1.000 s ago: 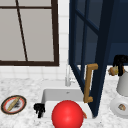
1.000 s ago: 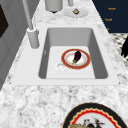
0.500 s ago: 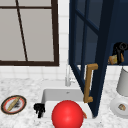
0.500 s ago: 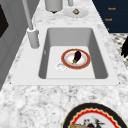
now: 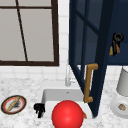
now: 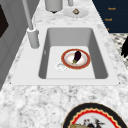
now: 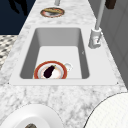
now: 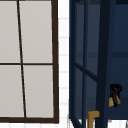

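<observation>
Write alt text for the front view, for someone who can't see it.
A black right hand holds a small yellow-brown object high inside an open navy cabinet, whose door swings out over a white sink. The left hand floats by the sink's left edge, near a red ball and a plate on the marble counter.

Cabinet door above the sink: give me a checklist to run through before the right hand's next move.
1. Right hand gripping the small yellow-brown object: ok, fingers curled round it.
2. Room beside the open cabinet door, which swings out over the sink: cannot tell how near the hand it stands.
3. Left hand out of the way: ok, low at the sink's left front corner.
4. Front view into the sink: not ok, the red ball covers the basin.
5. Plate with the eggplant: ok, it lies flat in the basin.
</observation>
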